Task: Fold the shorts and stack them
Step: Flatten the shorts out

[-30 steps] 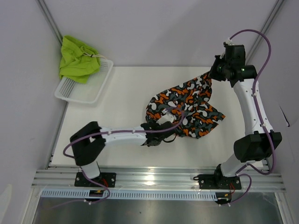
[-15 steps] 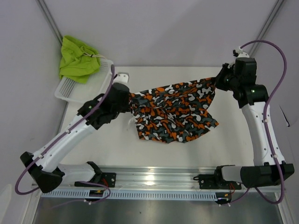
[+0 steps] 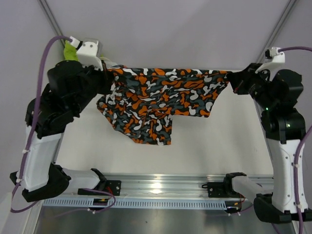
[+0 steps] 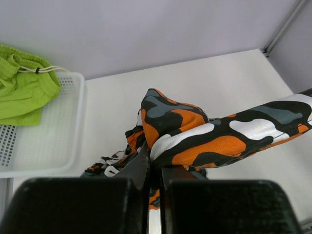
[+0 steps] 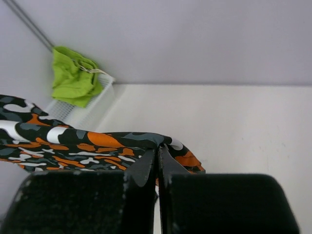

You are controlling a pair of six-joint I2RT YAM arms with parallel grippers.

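White table [image 3: 214,141], grey walls: left gripper [image 3: 107,74] at 9 o'clock and right gripper [image 3: 234,80] at 3 are each clenched on a top corner of the camo shorts [image 3: 156,97], stretched taut in the air, the rest sagging toward 6. Fabric judged light and limp, so corner grips suit. Wrist views show the lime green shorts [image 4: 22,92] on the basket [image 4: 53,141], mostly hidden from above.

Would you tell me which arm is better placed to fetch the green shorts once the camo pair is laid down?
Likely left. The green shorts lie in the basket at the far left, near the left claw; the right claw grips the camo shorts across the table.
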